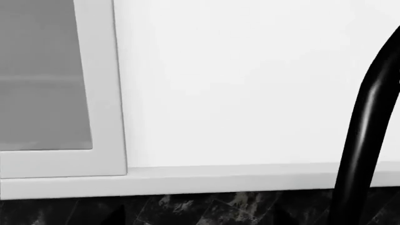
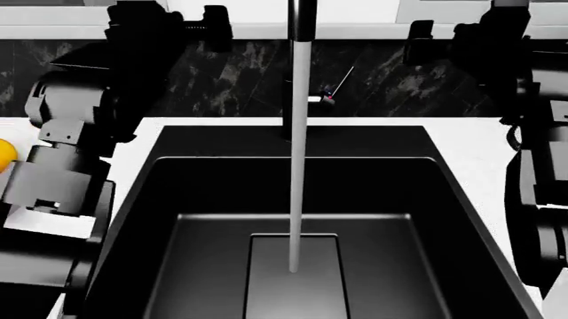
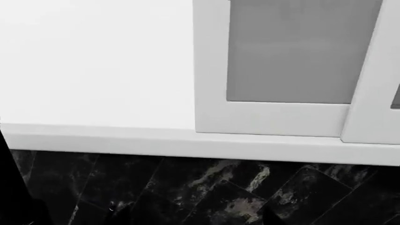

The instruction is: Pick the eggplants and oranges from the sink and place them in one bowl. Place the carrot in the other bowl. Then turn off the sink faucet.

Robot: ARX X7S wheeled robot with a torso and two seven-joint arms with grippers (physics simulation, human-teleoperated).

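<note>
Both grippers, left point(image 2: 213, 23) and right point(image 2: 422, 30), are hanging raised at the backsplash, their opening impossible to tell. The faucet point(image 2: 300, 66) at twelve o'clock is pouring water into the sink point(image 2: 222, 193) (no produce showing there), so shutting its lever point(image 2: 321, 100) is probably what is remaining; an orange point(image 2: 4, 156) is peeking at nine o'clock.

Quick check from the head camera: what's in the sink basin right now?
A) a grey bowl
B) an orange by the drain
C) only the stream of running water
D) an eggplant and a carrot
C: the sink holds no produce, and the water stream from the faucet falls onto its bare floor panel.
</note>
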